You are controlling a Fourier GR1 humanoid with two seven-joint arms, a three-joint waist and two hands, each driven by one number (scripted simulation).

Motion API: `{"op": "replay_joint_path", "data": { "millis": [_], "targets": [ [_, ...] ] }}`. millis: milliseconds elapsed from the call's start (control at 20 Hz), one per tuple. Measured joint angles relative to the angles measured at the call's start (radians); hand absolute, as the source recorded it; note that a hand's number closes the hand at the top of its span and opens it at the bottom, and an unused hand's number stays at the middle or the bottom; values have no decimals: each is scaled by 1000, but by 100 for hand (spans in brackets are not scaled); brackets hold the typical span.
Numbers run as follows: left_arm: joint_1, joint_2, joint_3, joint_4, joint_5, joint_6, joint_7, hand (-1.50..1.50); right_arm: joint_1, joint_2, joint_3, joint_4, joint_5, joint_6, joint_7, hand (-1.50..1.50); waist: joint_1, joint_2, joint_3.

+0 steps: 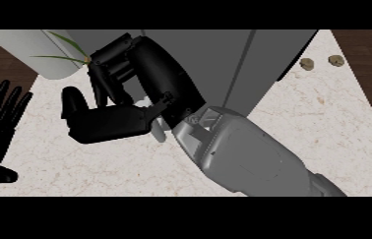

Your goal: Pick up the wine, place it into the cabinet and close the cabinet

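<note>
Right forearm [247, 154], right robot hand [145, 80] at cabinet [218, 56], grasp unclear, left robot hand [11, 110] open, left edge

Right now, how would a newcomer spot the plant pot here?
Find the tall grey cabinet at the counter's back. Just left of it, at the view's upper left, stands the pot: hidden behind the right hand, with thin green leaves sticking out.
</note>
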Motion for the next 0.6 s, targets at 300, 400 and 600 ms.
{"op": "replay_joint_path", "data": {
  "millis": [300,400,600],
  "targets": [
    [-25,-17,17,10,-19,6,12,-150,2,4,-48,96,-8,71,-79,150,-5,-14,-3],
    [-26,-18,22,15,-17,-1,15,-150,3,-2,-68,133,-12,118,-122,150,-2,-19,-6],
    [-42,-19,28,16,-14,0,28,-150,5,-10,-91,181,-12,189,-180,150,0,-28,-9]
  ]
}}
